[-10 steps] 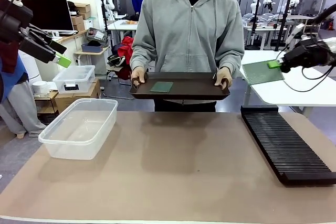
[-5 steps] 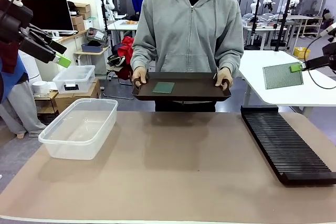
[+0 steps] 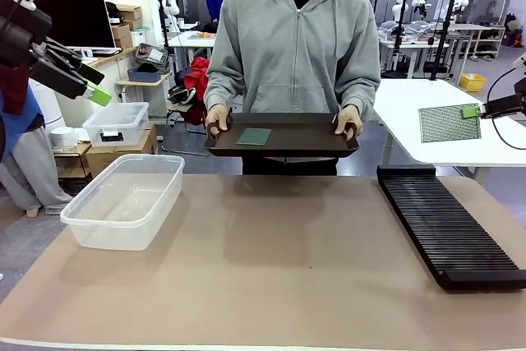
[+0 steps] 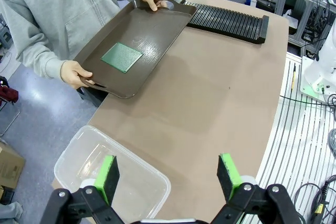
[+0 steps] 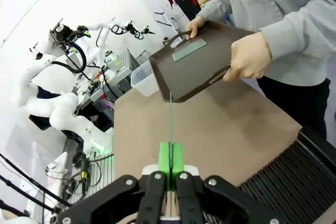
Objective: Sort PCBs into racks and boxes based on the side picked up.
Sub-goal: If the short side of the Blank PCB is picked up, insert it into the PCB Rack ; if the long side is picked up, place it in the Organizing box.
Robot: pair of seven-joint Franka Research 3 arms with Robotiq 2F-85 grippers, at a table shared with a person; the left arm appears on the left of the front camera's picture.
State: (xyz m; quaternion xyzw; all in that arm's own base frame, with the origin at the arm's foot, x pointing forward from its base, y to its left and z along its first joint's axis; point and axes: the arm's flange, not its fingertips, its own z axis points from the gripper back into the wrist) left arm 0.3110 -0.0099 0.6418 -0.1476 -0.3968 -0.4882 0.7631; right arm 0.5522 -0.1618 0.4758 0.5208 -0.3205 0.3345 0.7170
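The right claw (image 3: 471, 111) is clenched on the corner of one green board (image 3: 448, 122). The board is held in the air, its face turned toward the front camera, up and away from the far end of the black rack (image 3: 452, 232). In the right wrist view it is seen edge-on as a thin green line rising from the claw.

The left claw (image 3: 93, 84) is released, with its pads (image 4: 109, 174) set wide apart. It is held high over the clear tub (image 3: 115, 236), through whose bottom the brown table (image 3: 271, 269) is seen.

A second green board (image 3: 253, 136) lies flat in the dark brown tray (image 3: 312, 133), left of the tray's middle. The tray is gripped at both ends by a person's hands (image 3: 217, 118) beyond the table's far edge.
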